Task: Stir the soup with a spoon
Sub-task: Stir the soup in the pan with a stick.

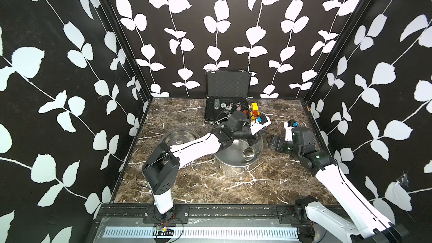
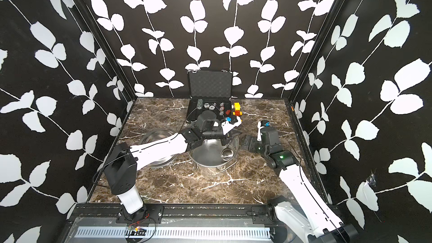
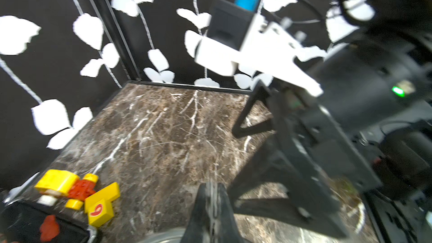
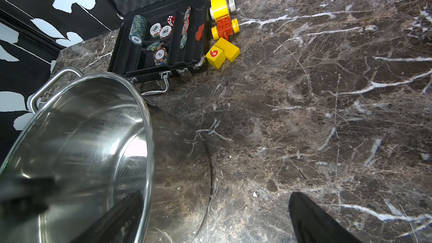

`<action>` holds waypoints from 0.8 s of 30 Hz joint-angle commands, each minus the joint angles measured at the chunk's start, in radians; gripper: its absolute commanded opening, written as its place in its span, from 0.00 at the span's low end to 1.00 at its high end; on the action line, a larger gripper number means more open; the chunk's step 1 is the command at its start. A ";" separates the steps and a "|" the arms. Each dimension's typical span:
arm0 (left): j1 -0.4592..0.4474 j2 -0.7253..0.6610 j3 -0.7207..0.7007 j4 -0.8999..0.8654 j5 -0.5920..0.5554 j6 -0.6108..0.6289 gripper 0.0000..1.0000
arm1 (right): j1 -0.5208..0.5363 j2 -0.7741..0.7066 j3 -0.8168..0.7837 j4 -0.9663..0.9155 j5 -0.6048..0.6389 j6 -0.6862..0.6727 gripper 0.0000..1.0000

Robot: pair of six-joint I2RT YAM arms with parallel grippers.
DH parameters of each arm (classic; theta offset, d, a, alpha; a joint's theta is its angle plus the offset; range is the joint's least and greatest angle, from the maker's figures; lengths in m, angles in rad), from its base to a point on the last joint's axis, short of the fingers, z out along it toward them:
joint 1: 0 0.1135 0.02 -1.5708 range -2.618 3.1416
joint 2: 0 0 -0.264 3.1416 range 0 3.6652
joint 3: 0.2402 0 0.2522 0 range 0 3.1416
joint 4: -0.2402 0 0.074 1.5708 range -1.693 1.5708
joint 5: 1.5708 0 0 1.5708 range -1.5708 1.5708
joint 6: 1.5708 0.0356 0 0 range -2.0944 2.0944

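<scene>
A marble-patterned tabletop (image 1: 210,183) sits inside a booth with black walls printed with white leaves, and two robot arms reach in from the near edge. The left end effector (image 1: 253,140) hangs over an open steel pot (image 1: 231,169) near the middle, its fingers pressed together on the handle of the spoon (image 1: 247,154). The thin handle drops steeply from the grip, and the small round bowl sits inside the pot near its right wall, as both top views show. The right end effector (image 1: 270,143) is spread wide and holds nothing. It is just beside the pot's right rim; whether it touches is unclear. A steel lid (image 1: 178,136) lies left of the pot. Behind it are an open black case (image 1: 228,85) of poker chips and some yellow and red toy blocks (image 1: 254,109).
</scene>
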 commanded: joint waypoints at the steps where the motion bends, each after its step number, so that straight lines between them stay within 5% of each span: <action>1: -0.031 -0.102 -0.059 0.006 0.076 0.060 0.00 | 0.006 -0.004 -0.014 0.041 0.001 0.008 0.99; 11: -0.060 -0.302 -0.262 0.005 0.026 0.046 0.00 | 0.006 0.000 -0.010 0.045 -0.003 0.013 0.99; 18: -0.054 -0.475 -0.407 -0.031 -0.123 0.043 0.00 | 0.006 -0.008 -0.009 0.041 -0.001 0.013 0.99; 24: 0.063 -0.613 -0.506 0.003 -0.166 -0.024 0.00 | 0.006 0.001 -0.004 0.056 -0.014 0.017 0.99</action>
